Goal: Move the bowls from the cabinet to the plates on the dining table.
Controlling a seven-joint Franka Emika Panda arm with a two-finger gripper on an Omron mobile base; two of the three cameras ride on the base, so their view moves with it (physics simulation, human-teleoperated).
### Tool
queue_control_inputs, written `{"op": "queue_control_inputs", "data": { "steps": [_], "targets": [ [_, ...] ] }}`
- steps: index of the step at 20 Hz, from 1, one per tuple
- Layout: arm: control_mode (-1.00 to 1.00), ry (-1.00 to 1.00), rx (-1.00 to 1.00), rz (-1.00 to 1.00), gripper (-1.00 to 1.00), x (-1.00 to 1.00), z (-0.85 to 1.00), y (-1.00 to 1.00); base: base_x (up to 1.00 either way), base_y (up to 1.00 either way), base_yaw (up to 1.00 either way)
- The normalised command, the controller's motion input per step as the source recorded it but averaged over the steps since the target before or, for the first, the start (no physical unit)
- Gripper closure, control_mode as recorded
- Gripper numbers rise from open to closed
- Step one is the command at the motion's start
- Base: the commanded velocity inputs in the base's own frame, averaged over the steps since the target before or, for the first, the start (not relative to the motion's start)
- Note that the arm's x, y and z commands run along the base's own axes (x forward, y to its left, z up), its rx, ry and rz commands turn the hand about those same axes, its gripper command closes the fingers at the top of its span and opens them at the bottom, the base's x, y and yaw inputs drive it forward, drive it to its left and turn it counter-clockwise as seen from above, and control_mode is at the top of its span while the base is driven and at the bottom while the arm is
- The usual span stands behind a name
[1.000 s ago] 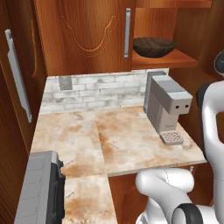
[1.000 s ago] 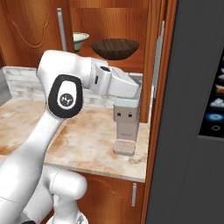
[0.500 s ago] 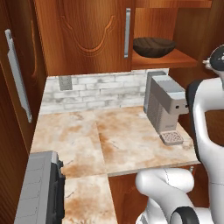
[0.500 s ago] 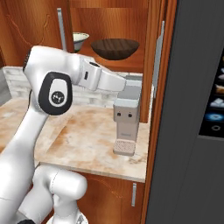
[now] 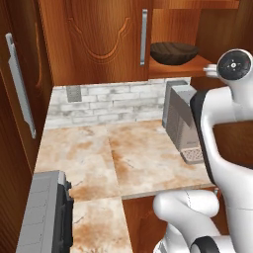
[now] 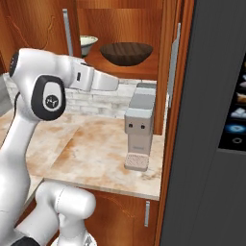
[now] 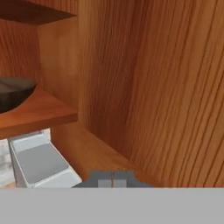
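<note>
The dark brown bowl (image 6: pixel 126 52) sits on the open cabinet (image 5: pixel 99 39) shelf above the grey coffee machine (image 6: pixel 139 127), with the cream bowl (image 6: pixel 88 44) probably deeper beside it. The gripper (image 7: pixel 113 180), jaws shut on nothing, faces the cabinet's side wall

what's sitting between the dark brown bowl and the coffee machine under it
The cabinet's wooden shelf, in the right base view: the dark brown bowl rests on it, the coffee machine stands below.

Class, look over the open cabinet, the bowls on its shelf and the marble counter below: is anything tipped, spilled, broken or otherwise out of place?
Nothing stands out. The dark brown bowl and the cream bowl sit upright on the cabinet shelf; the grey coffee machine stands upright on the counter.
</note>
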Motion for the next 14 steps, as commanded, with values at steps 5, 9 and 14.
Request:
{"op": "queue_control_inputs", "data": {
  "steps": [5, 9, 14],
  "targets": [
    [-1.00, 0.00, 0.00, 0.20, 1.00, 0.39, 0.00, 0.59, 0.00, 0.00, 0.00],
    [-1.00, 0.00, 0.00, 0.20, -1.00, 0.40, 0.00, 0.64, 0.00, 0.00, 0.00],
    [-1.00, 0.00, 0.00, 0.19, -1.00, 0.35, 0.00, 0.59, 0.00, 0.00, 0.00]
  ]
}}
